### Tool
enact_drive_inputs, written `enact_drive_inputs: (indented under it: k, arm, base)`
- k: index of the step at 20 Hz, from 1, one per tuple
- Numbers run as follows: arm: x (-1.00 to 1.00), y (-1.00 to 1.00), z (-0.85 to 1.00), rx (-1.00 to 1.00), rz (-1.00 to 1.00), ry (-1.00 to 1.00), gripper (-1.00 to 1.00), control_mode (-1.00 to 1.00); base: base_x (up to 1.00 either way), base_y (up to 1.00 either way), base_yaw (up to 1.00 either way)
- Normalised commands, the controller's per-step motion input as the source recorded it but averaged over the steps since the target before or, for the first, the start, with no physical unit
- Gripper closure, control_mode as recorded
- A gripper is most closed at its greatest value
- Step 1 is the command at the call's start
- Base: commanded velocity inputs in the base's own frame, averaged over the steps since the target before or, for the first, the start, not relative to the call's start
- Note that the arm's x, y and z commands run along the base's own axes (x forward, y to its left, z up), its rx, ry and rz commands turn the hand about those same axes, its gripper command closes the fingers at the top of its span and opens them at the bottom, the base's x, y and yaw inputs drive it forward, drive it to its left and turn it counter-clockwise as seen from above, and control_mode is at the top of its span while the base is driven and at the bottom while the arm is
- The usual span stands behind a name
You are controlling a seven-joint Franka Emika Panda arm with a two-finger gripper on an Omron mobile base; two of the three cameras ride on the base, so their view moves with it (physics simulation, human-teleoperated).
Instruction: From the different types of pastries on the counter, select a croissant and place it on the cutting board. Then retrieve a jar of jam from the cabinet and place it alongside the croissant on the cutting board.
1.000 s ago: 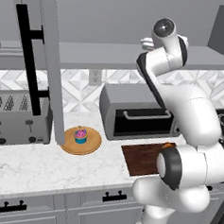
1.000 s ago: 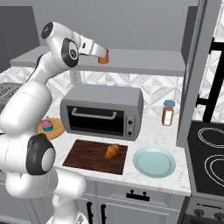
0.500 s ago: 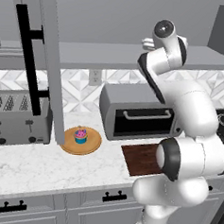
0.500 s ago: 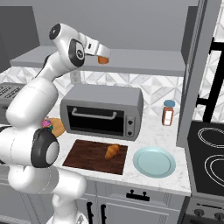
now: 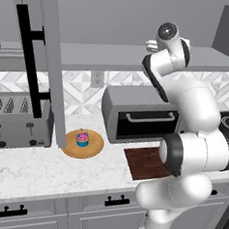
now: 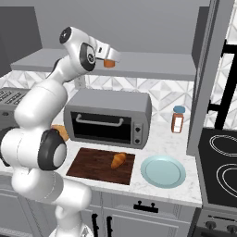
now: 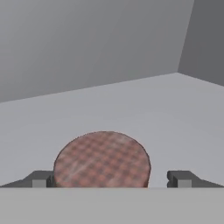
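Jam jar (image 7: 102,159) between open gripper (image 7: 109,178) fingertips

Silver toaster (image 5: 19,122) at nine o'clock on the marble counter (image 5: 30,171), pink-frosted cupcake (image 5: 83,138) on a round wooden plate (image 5: 83,145), toaster oven (image 6: 109,118) centre, pale blue plate (image 6: 163,171) at five o'clock, orange-contents jar (image 6: 177,120) at three o'clock, stovetop (image 6: 221,159) far right.

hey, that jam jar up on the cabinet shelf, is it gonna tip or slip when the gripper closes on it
The jam jar looks squat under a wide checkered lid, so it probably won't tip. Its round sides may be smooth, so it could slip unless the open gripper closes centred on it.
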Motion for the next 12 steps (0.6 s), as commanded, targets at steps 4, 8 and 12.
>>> enact_drive_inputs:
  k: [4,8,12]
  arm:
    - [0.12,0.0,-0.22,0.0,0.0,0.02,1.0,-1.0]
    - [0.12,0.01,-0.19,0.0,0.02,0.06,1.0,-1.0]
    - [0.04,-0.02,-0.18,0.0,0.02,0.0,1.0,-1.0]
  base:
    - [0.0,0.0,0.0]
    - [0.0,0.0,0.0]
    - [0.0,0.0,0.0]
